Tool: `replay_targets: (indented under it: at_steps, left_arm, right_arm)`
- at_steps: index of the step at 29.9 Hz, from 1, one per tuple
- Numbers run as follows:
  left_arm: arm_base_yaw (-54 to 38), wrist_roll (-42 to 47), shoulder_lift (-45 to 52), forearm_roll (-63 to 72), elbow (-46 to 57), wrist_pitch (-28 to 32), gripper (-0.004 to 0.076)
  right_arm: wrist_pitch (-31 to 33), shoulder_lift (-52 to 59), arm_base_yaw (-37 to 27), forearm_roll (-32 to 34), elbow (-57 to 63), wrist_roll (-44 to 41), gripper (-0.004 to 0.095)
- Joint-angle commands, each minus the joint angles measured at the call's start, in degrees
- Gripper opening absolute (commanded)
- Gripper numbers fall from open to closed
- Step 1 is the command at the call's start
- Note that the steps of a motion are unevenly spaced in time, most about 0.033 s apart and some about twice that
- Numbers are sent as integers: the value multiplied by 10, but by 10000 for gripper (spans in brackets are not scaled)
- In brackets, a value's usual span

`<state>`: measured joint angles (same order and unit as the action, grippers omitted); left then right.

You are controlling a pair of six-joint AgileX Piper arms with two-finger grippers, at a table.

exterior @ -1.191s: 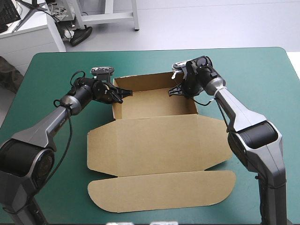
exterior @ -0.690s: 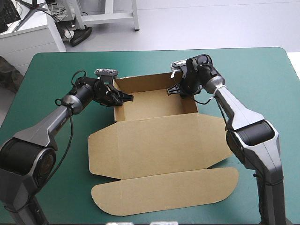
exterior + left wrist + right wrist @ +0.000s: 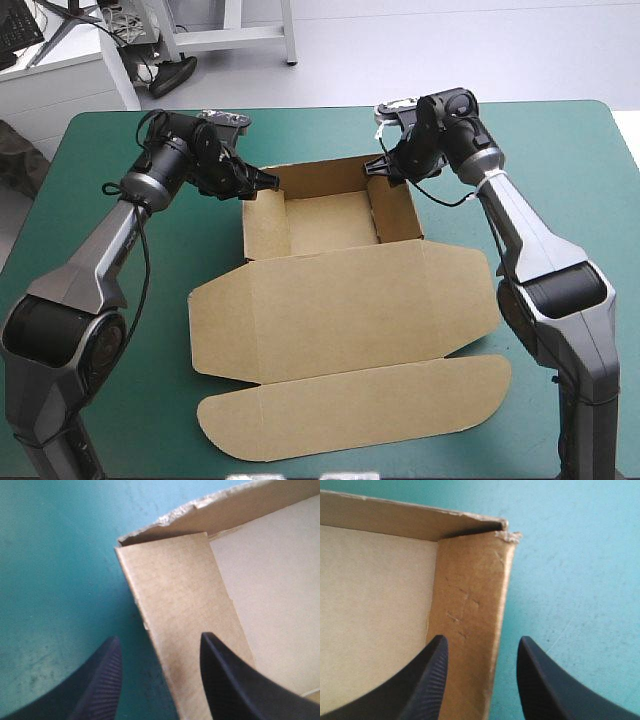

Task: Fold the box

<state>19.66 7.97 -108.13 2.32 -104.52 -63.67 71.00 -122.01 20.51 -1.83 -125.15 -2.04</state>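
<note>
The table carries the box as an open tray that spans the gap between the two grippers. Its lid lies flat behind them, toward the robot. The left gripper has its fingers parted above the left wall near the far corner, both fingers raised clear of the board. The right gripper mirrors it, fingers apart above the right wall. Neither appears to pinch the board. I judge they have opened and are rising away from the tucked side walls. Ahead of each gripper the far wall closes the corner, and its edge there is frayed. Outward of each gripper the table is bare, which gives room to draw off.
</note>
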Motion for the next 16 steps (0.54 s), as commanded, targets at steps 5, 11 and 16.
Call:
replay_targets:
  at_steps: [5, 11, 16]
  left_arm:
    - [2, -27, 63, -10, -123, -58, 341]
    - [2, -91, 135, -10, -181, -95, 193]
    - [2, -140, 218, -8, -182, -99, -7]
  right_arm:
    - [9, 102, -3, 6, -20, 7, 413]
    - [9, 145, -3, 6, -20, 7, 413]
    - [9, 165, -3, 2, -19, 9, 413]
